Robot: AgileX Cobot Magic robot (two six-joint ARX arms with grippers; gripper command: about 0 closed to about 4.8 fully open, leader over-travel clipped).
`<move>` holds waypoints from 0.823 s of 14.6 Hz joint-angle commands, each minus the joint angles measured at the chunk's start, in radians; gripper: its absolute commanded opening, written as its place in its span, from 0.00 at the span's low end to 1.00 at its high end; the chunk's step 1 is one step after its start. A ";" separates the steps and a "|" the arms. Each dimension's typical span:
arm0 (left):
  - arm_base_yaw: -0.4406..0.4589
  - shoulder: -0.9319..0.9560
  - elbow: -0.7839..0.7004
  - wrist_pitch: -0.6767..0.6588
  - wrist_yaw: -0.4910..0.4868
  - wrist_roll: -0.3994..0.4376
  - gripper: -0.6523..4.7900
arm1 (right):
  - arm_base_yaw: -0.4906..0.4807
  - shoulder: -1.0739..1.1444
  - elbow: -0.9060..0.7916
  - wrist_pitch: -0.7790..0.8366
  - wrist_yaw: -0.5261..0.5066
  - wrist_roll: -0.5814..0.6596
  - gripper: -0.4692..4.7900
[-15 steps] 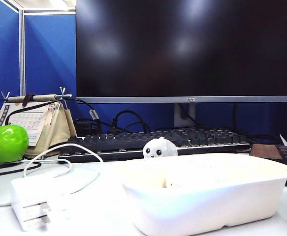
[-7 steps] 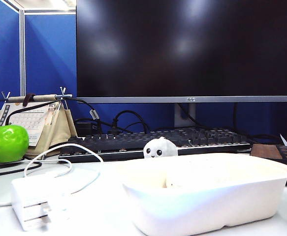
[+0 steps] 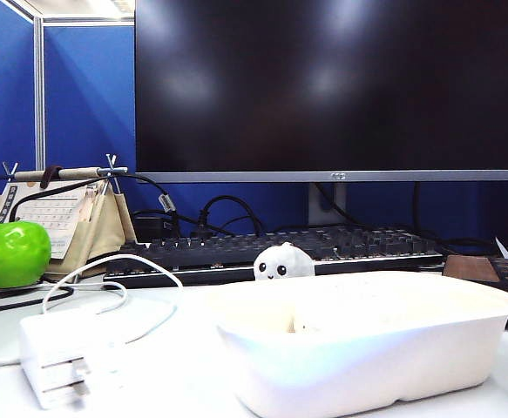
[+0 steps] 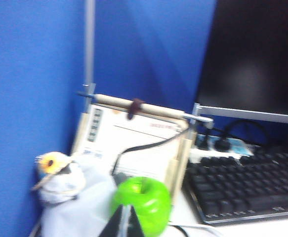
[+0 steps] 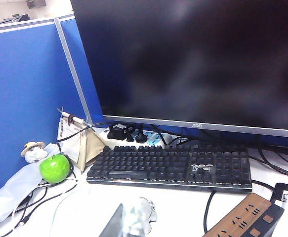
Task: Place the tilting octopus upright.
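Observation:
The octopus (image 3: 283, 261) shows its white head and two black eyes just above the far rim of the white tub (image 3: 428, 348); its lower part is hidden. In the right wrist view a blurred white shape in front of the keyboard looks like the octopus (image 5: 143, 213), just beyond my right gripper (image 5: 124, 223). Only one grey finger (image 5: 112, 223) of that gripper is clear. My left gripper (image 4: 126, 223) is shut and empty, far off to the left and pointing at the green apple (image 4: 142, 202). Neither gripper appears in the exterior view.
A black keyboard (image 3: 280, 248) lies under a big dark monitor (image 3: 332, 87). At the left are the green apple (image 3: 11, 252), a desk calendar (image 3: 57, 213), a white adapter box (image 3: 57, 353) with cables, and a plastic bag (image 4: 77, 212). A power strip (image 5: 245, 217) lies at the right.

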 commanded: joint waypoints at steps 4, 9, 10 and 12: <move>0.000 -0.005 0.001 0.012 0.029 -0.003 0.11 | 0.000 -0.002 0.003 0.011 -0.001 0.000 0.08; 0.000 -0.005 0.001 0.012 0.029 -0.003 0.11 | 0.000 -0.002 0.003 0.011 0.000 0.000 0.08; 0.000 -0.005 0.001 0.012 0.029 -0.003 0.11 | 0.000 -0.002 0.003 0.011 -0.001 0.000 0.08; 0.000 -0.005 0.001 0.012 0.029 -0.003 0.11 | 0.000 -0.002 0.003 0.011 -0.001 0.000 0.08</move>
